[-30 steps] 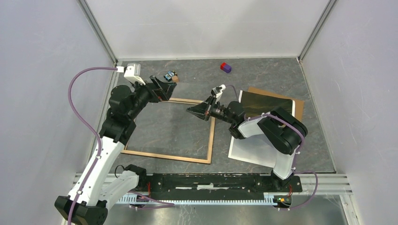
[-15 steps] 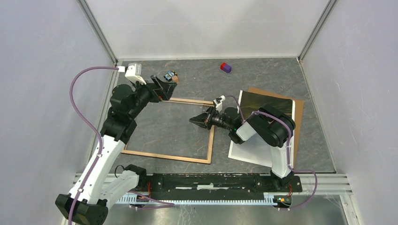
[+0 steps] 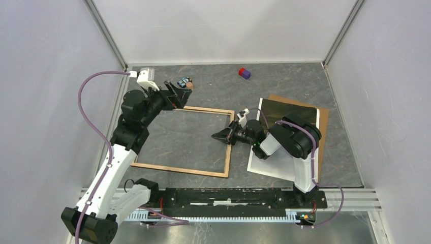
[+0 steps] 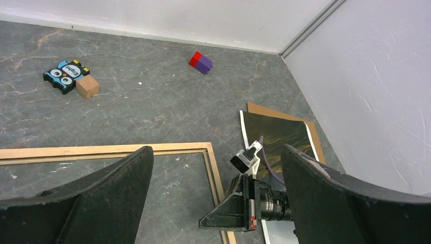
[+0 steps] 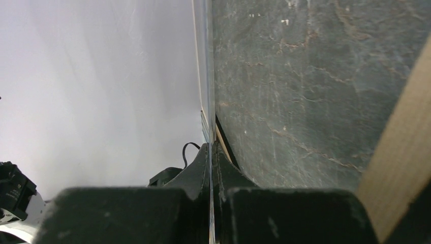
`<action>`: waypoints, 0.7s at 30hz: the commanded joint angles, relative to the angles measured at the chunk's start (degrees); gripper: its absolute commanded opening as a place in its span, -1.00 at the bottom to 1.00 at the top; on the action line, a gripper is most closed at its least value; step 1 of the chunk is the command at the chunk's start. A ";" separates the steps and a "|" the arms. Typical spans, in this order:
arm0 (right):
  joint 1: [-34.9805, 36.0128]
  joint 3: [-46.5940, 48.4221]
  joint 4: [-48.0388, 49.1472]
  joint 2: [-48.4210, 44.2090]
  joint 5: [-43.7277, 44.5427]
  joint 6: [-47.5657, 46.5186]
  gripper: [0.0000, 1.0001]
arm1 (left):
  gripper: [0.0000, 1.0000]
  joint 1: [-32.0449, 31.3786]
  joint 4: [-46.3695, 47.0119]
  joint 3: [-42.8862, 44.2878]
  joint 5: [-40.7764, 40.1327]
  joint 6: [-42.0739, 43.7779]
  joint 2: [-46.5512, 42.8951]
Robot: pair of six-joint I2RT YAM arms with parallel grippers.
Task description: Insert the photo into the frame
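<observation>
The light-wood frame [image 3: 229, 145] lies flat on the table left of centre, and also shows in the left wrist view [image 4: 101, 151]. The photo [image 3: 287, 113], dark landscape up and glossy, lies on the brown backing board [image 3: 323, 119] to the right. It shows in the left wrist view too [image 4: 277, 134]. My left gripper [image 3: 178, 94] is open and empty above the frame's far rail [image 4: 216, 152]. My right gripper [image 3: 217, 136] points left, low over the frame's right rail, jaws shut on the edge of a thin clear sheet. The rail is the tan band in the right wrist view [image 5: 401, 168].
A red-and-purple block [image 3: 244, 73] sits near the back wall. A black-and-blue tile with a small wood cube [image 3: 185, 82] lies just behind the left gripper. White walls close in the left, right and back sides.
My right gripper has come down low, still over the frame's right rail. The left arm has barely moved.
</observation>
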 commanded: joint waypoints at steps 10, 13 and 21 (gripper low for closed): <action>-1.41 0.21 -0.36 -1.86 -1.75 -4.00 -1.00 | 1.00 0.61 2.26 -0.34 1.37 0.08 0.56; -1.65 0.45 -1.74 -1.97 -2.04 -5.09 -1.00 | 1.00 0.64 2.26 -0.34 1.40 0.00 0.56; -2.08 2.03 -4.31 -1.45 -3.35 -7.02 -1.00 | 1.00 0.63 2.41 -0.42 1.51 -0.04 0.60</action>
